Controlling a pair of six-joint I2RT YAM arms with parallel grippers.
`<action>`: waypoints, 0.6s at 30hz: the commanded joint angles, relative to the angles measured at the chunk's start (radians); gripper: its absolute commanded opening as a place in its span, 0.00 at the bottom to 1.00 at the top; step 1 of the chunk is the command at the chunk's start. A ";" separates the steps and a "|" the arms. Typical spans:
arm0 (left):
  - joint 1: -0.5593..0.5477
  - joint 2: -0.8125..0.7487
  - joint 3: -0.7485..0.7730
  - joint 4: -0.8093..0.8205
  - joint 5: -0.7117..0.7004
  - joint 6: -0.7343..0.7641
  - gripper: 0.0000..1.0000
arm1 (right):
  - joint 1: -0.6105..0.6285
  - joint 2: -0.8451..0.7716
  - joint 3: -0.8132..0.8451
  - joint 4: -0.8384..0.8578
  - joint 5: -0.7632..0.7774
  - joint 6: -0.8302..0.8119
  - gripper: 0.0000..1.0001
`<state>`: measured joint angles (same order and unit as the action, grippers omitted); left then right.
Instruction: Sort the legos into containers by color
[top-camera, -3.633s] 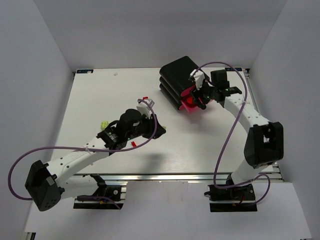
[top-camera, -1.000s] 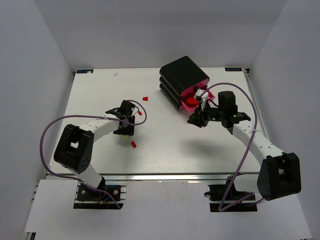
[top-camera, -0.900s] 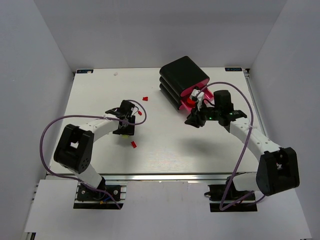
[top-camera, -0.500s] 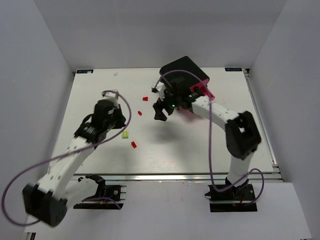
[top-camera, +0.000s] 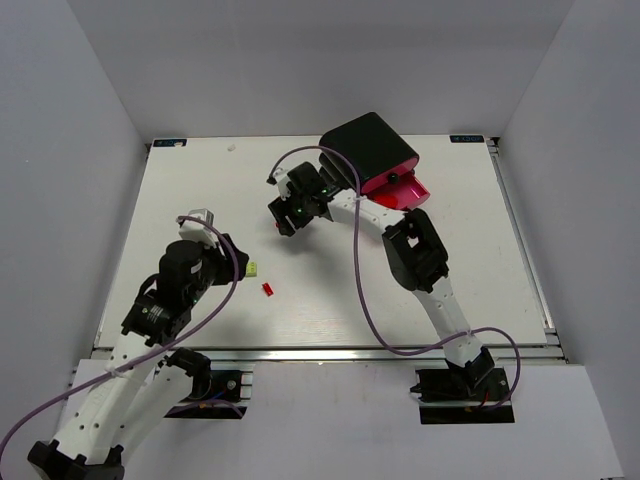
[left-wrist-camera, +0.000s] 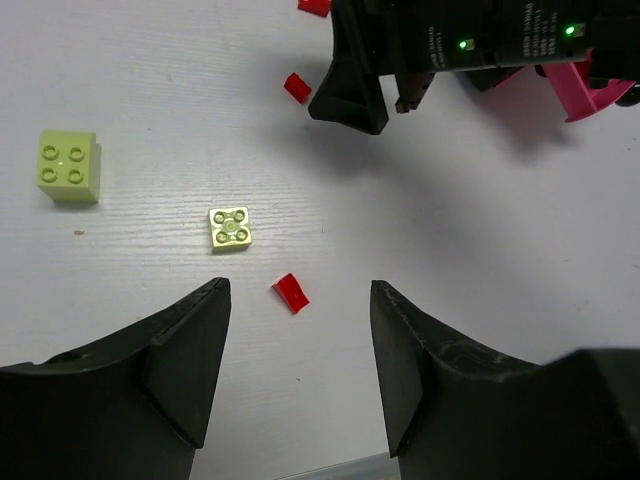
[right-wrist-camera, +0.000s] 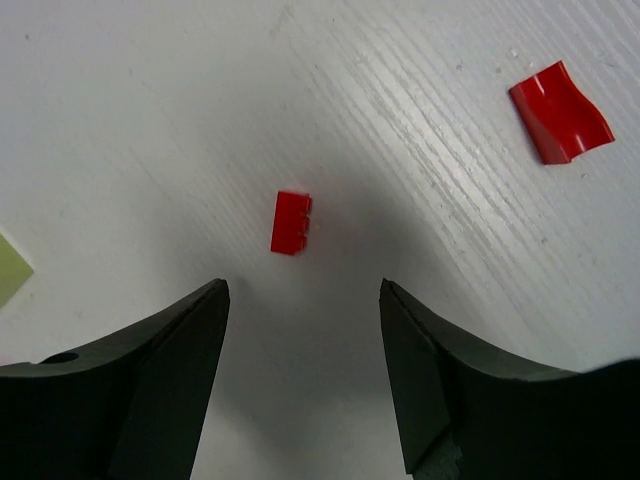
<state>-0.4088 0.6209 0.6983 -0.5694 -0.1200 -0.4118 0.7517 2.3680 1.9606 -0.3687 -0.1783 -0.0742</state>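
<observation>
**Both grippers empty over loose bricks, with nudges and a mixed pick to guard against**

From above: finds the left gripper just beside a flat yellow-green brick, with a red brick near it. Finds the right gripper out over the table, near the black cabinet and its 1 open pink drawer. Means a short carry back, with room for a tiny brick to slip out on the way. Also brings both arms near each other mid-table, inviting a knock on reaching for neighbouring legos.

From the left wrist: shows fingers spread wide and holding nothing, with the red brick on the table between the tips. Places the flat yellow-green brick just beyond and a taller yellow-green brick off to the left. Could catch the red brick by a corner on descending off-centre and flick it aside.

From the right wrist: shows fingers parted and empty, with a small red brick just ahead of the tips and a curved red piece well apart to the right. Could tip or squirt that narrow brick out by closing askew.
</observation>
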 joint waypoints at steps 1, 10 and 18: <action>0.004 -0.038 0.004 0.009 -0.023 0.002 0.68 | 0.018 0.034 0.079 0.024 0.046 0.050 0.67; -0.015 -0.110 -0.013 0.017 -0.033 -0.004 0.70 | 0.037 0.102 0.121 0.060 0.083 0.050 0.54; -0.015 -0.116 -0.013 0.017 -0.032 -0.002 0.70 | 0.041 0.132 0.146 0.085 0.091 0.025 0.32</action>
<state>-0.4210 0.5129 0.6945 -0.5610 -0.1432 -0.4126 0.7868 2.4748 2.0686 -0.3180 -0.1024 -0.0418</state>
